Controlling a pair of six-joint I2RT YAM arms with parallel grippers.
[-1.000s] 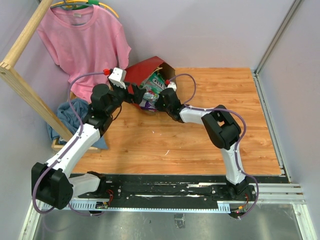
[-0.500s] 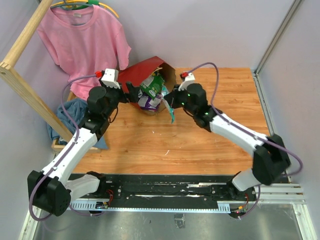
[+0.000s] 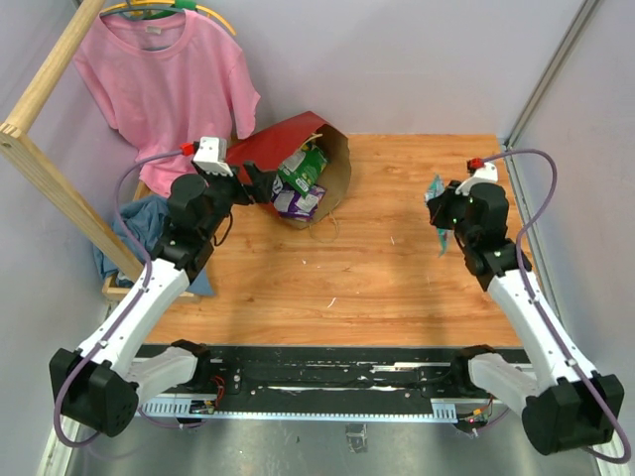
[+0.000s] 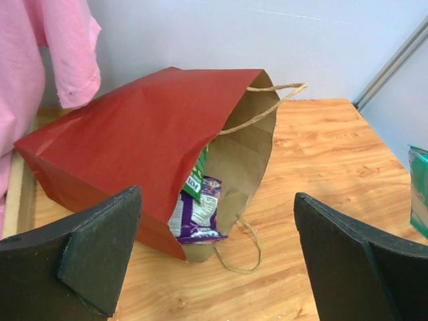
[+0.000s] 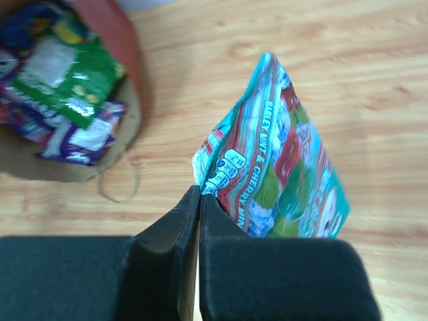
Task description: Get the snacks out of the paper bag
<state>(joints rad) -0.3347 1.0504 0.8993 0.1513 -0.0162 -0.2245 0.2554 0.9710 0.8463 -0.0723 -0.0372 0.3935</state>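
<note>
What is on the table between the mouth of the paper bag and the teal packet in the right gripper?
Only bare wooden table lies between paper bag and teal packet, as the top view shows.

Dark red paper bag (image 4: 140, 134), plain brown inside. Upper left of the right wrist view: green packet (image 5: 67, 77), purple packet (image 5: 83, 140). Centre: teal packet (image 5: 287, 180) with red-and-white stripes. Overhead, upper left: pink T-shirt (image 3: 164, 79).

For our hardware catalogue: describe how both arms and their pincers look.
Left arm and right arm: white links, bulky black joints, a lilac cable looped along each, a red plug by the wrist. Left pincer and right pincer: flat matte-black fingers.
</note>
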